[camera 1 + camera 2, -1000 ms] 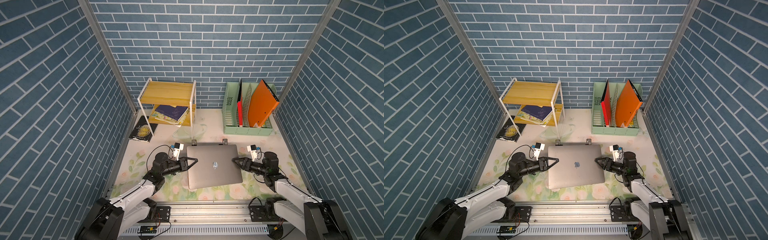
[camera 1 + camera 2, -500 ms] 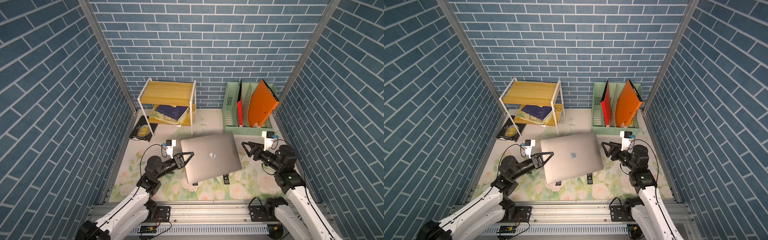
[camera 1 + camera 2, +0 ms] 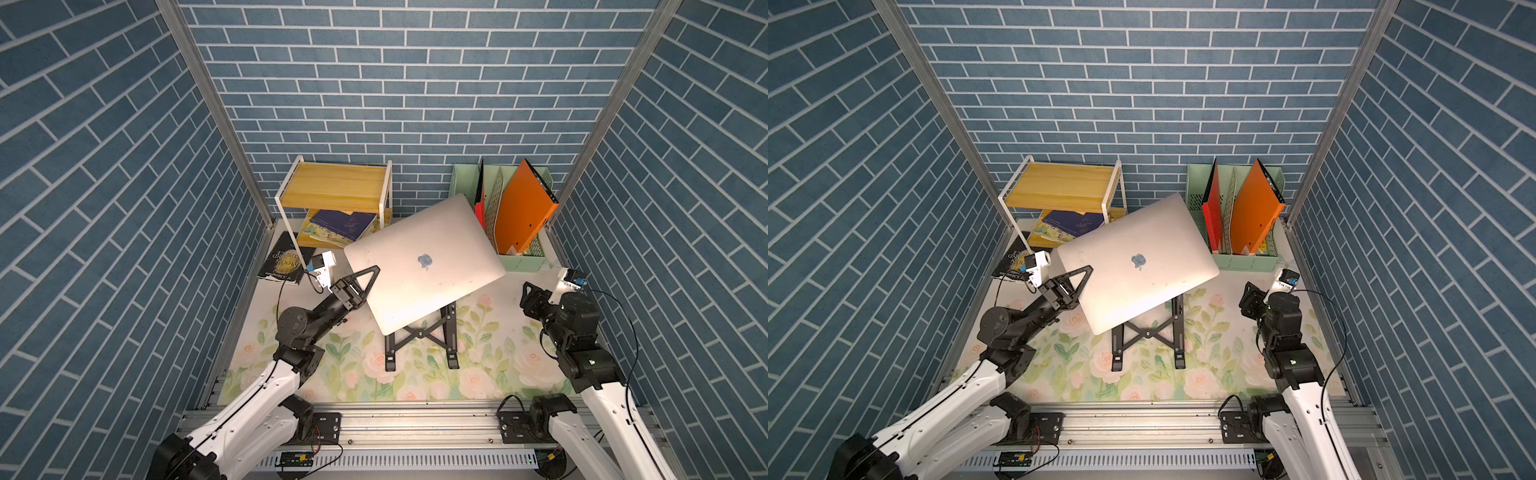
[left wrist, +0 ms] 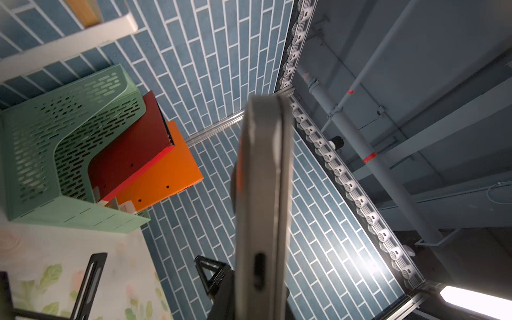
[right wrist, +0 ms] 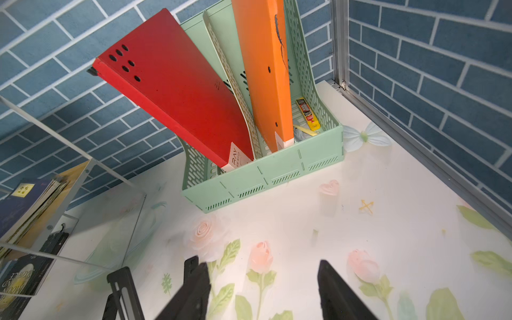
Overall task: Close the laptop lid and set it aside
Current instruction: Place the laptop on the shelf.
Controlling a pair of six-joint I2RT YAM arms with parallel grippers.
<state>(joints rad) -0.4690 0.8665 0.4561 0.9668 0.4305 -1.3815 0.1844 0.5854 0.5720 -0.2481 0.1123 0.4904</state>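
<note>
The laptop, its lid shut, hangs tilted in the air over the stand, clear of the worktop. A second ago it lay square on that stand with jaws at both sides. It has since risen and swung, so its far corner now points to 1 o'clock, toward the file rack. The left jaws are clamped tight on its 8 o'clock edge and carry it alone; the left wrist view shows that edge closed up. The right jaws have let go and drawn back to 3 o'clock, well apart from the laptop, partly open and empty.
</note>
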